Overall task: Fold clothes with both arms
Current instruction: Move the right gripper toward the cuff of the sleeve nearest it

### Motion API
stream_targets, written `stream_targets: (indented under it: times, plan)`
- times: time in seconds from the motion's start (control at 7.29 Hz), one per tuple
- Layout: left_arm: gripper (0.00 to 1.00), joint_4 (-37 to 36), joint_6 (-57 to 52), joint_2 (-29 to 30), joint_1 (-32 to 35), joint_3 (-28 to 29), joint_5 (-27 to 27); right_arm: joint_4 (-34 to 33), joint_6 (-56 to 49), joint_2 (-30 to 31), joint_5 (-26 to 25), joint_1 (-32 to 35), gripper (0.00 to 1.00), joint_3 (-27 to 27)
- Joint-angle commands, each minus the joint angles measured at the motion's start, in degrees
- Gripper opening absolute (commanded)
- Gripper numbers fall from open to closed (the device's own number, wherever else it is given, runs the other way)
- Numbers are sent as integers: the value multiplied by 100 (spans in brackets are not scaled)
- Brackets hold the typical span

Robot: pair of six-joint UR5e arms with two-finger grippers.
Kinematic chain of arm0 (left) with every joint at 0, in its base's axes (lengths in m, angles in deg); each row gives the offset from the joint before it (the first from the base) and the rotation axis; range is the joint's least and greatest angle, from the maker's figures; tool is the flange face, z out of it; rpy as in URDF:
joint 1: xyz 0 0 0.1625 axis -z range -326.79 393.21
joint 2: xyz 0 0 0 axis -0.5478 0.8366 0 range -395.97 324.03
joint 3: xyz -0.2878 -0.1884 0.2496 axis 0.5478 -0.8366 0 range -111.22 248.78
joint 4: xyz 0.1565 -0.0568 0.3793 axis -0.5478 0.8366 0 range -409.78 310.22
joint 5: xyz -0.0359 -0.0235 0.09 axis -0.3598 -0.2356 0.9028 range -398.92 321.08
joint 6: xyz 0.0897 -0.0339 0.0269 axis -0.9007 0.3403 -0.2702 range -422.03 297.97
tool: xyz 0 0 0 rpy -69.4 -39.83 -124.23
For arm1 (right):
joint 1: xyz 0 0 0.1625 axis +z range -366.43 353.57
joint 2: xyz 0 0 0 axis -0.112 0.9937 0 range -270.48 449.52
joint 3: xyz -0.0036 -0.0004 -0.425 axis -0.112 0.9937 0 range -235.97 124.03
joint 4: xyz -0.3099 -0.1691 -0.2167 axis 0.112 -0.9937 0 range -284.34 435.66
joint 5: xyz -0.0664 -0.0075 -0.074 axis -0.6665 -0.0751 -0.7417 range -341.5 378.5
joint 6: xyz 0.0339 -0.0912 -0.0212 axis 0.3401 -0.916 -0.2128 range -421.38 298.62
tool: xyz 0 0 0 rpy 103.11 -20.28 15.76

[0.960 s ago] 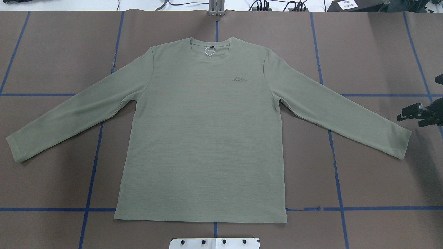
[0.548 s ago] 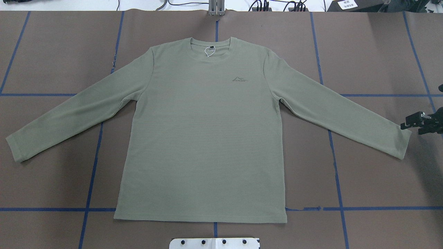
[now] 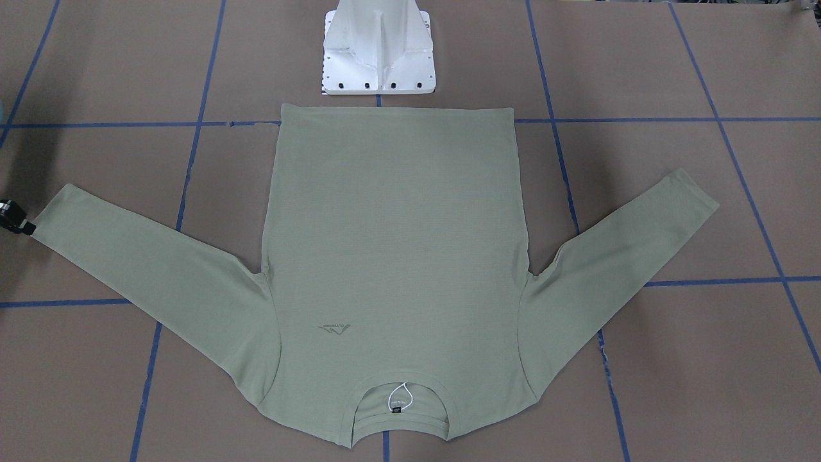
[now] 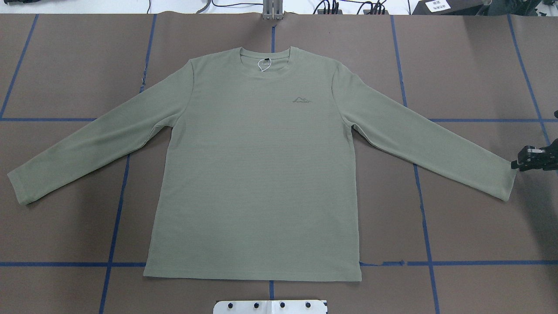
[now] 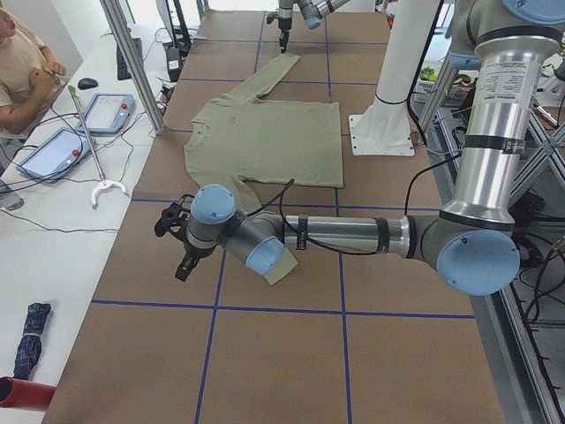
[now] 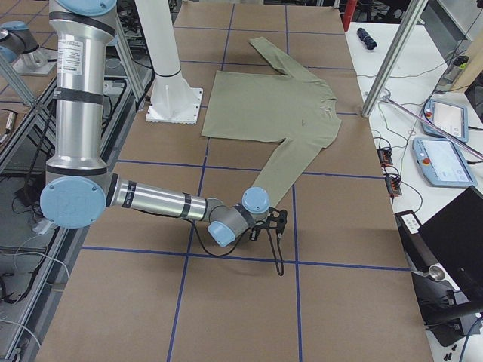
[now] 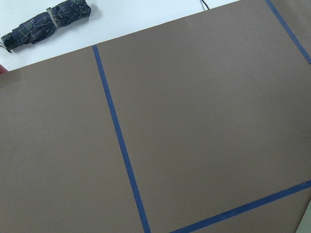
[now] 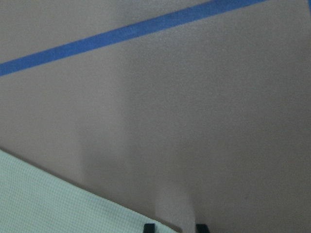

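Sage-green knit, my shirt point(image 4: 261, 174) lay flat and face up in the middle of the brown-papered table point(image 4: 471, 65). Its hem was just beside the white pedestal point(image 3: 380, 51) and its neck on the far side. Both sleeves were splayed out, slanting back towards the hem. My right claw point(image 4: 518, 162) sat low at the outer corner of the right cuff point(image 4: 508, 183); whether it touched the cloth I could not tell. In its wrist camera the two black fingertips point(image 8: 149, 227) showed apart, the cuff's edge reaching into the gap between them: jaws parted, gripping nothing. My left claw point(image 5: 179, 256) hung above bare paper and blue tape point(image 7: 119, 141) near the left cuff. It was wide open. A folded dark plaid umbrella point(image 7: 46, 22) lay off the paper on the white tabletop.
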Motion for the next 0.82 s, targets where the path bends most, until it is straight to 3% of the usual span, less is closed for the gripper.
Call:
stream_targets:
  times: [0.0, 0.27, 0.69]
  plan:
    - [100, -3, 1, -11, 0, -5, 0, 0, -3, -50, 112, -9, 0, -60]
    - [100, -3, 1, -20, 0, -5, 0, 0, 6, -68, 332, 0, 0, -139]
    - [100, -3, 1, -20, 0, -13, 0, -79, 880, -128, 588, -26, 0, -1051]
